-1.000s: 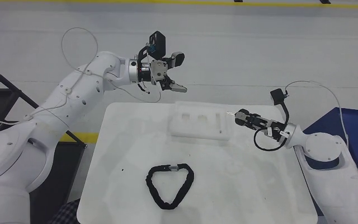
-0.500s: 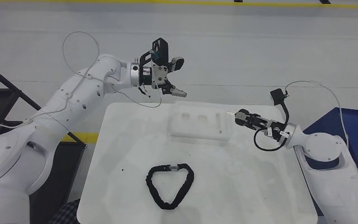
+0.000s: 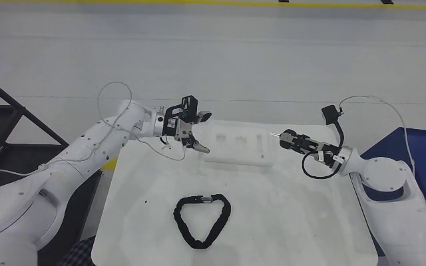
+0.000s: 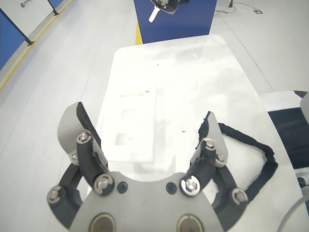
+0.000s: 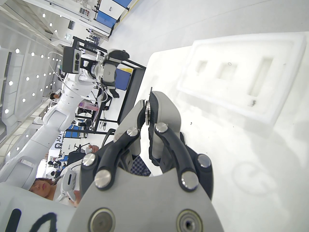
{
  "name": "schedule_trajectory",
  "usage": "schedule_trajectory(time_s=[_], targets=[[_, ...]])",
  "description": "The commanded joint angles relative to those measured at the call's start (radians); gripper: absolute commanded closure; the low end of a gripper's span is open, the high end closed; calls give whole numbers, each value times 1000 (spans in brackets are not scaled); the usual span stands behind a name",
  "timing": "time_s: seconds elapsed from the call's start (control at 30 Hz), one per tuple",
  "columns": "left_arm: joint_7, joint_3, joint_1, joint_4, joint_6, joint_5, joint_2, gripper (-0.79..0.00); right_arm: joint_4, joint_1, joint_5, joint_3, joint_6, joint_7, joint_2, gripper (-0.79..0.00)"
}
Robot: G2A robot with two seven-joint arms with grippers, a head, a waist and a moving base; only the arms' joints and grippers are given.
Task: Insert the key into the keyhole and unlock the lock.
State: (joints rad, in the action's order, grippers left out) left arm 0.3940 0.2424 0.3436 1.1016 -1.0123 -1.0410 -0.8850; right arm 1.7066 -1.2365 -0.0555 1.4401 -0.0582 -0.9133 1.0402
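A black chain lock [image 3: 202, 219] lies in a loop on the white table [image 3: 293, 219] near the front, its silver lock body [image 3: 208, 198] at the far side of the loop. My left gripper [image 3: 198, 133] hangs open with nothing in it over the table's back left, beside the foam tray; part of the chain lock [image 4: 262, 150] shows past its right finger [image 4: 208, 126]. My right gripper [image 3: 285, 138] is shut on the silver key [image 3: 273, 135], held above the table just right of the tray. The key's head [image 5: 147, 112] sits between the pads, and its blade [image 4: 153, 15] sticks out.
A white foam tray [image 3: 239, 143] with three recesses lies at the table's back middle, between the two grippers. A blue cabinet [image 4: 173, 18] stands past the table's right end. A black rack [image 3: 13, 120] stands to the left.
The left arm has come down and nearer from high behind the table to just over its back left, gripper still open. The right arm and the lock have not moved.
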Motion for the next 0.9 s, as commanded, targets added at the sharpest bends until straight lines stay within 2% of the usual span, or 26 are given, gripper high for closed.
schedule_trajectory(time_s=[0.0,0.13,0.4,0.7,0.87], targets=[[41,-16,19,6,0,-65,-4,-785,0,0,0,0,0,0,0,0],[135,-71,50,14,0,-173,-22,-785,0,0,0,0,0,0,0,0],[257,-72,132,-41,0,-313,-78,-785,0,0,0,0,0,0,0,0],[414,-72,183,-129,0,-579,-132,-785,0,0,0,0,0,0,0,0],[414,-72,183,-129,0,-579,-132,-785,0,0,0,0,0,0,0,0]])
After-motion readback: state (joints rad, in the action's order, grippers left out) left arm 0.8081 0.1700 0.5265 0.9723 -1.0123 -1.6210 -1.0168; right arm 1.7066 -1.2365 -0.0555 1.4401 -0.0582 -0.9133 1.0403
